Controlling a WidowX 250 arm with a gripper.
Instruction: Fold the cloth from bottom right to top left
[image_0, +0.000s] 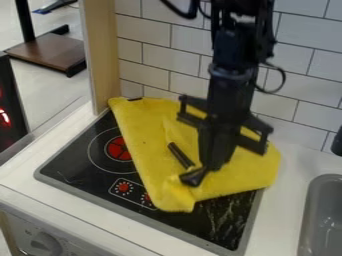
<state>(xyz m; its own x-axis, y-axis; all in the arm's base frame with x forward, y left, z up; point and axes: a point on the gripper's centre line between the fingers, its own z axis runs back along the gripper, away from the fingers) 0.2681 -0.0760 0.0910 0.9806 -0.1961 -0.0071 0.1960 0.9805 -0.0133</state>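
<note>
One yellow cloth (143, 145) partly covers red markings (123, 187) on the stovetop (83, 170).

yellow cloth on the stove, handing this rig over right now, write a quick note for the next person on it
Gripper: closed, low over the lower middle of the yellow cloth, cloth held between its fingers.
Cloth: lies across the stove, its right end over the counter; rucked beside the gripper, near its lower edge.
Done: gripper is down at the cloth; no finished fold. I can't tell whether any of the creased part is a folded layer.
Left: bring the bottom right part to the top left, release.
</note>
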